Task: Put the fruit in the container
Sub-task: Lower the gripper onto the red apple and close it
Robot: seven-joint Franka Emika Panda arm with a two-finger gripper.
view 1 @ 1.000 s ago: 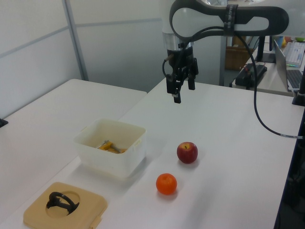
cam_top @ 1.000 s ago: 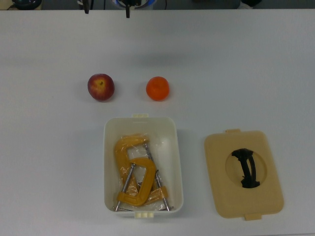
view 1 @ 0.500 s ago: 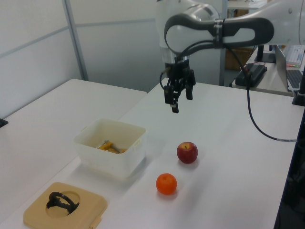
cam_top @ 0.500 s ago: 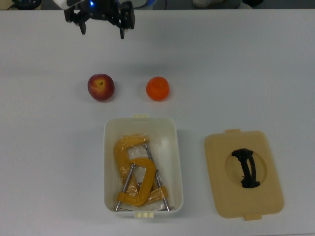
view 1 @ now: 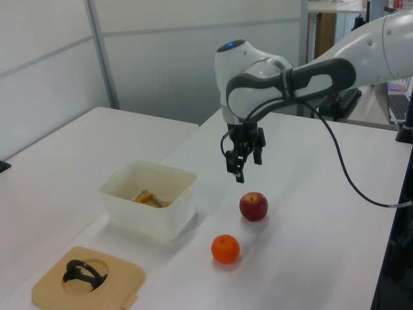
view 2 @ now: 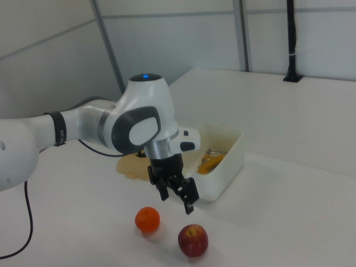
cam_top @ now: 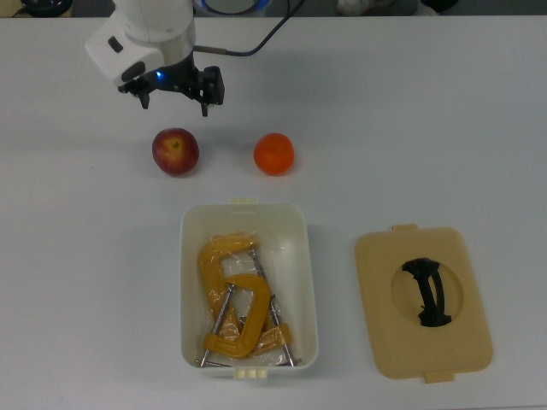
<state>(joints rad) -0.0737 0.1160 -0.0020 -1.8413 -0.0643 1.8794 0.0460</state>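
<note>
Inside container (cam_top: 304, 282): yellow clamps (cam_top: 232, 299).

Red apple (cam_top: 175, 152) with yellowish patches sat upright on table, toward far edge in top view. Orange citrus (cam_top: 273, 154) lay near it, apart. White rectangular container (cam_top: 248, 288), open, stood nearer table's near edge, both fruits outside it.

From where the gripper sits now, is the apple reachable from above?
Probably yes. The gripper, fingers open, hangs just above the apple, which stands alone on the table, apart from the orange and the container.
</note>
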